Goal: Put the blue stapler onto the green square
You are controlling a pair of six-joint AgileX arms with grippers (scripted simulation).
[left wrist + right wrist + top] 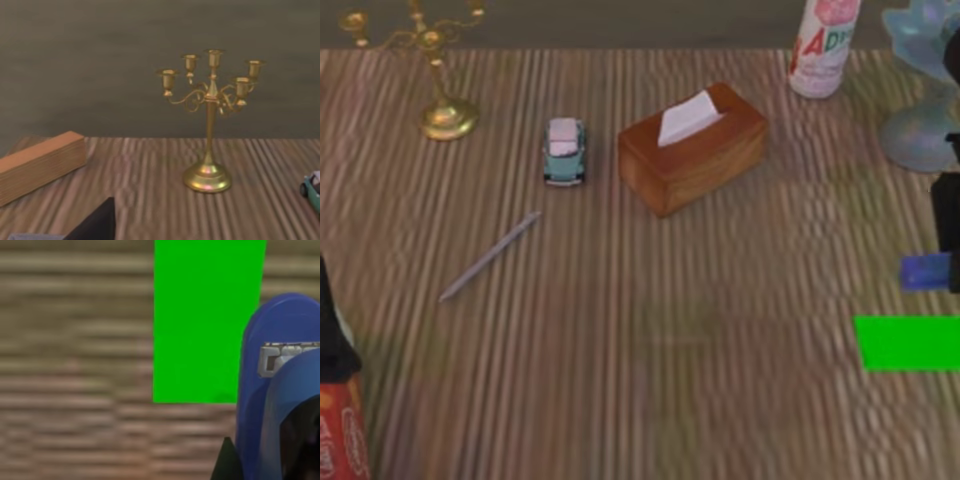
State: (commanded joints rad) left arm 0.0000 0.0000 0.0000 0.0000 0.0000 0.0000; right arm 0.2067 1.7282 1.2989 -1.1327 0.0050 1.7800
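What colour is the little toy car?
The toy car is pale teal with a whitish-pink roof, clearest in the top view.

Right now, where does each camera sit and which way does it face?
Top view: above the table, looking down; left arm at left edge, right arm at right edge by the small blue stapler.
Left wrist view: low, facing the gold candelabra; a dark gripper part at the frame's edge.
Right wrist view: close behind the stapler, facing the flat green square.
Shared: top and right wrist both show stapler and square.
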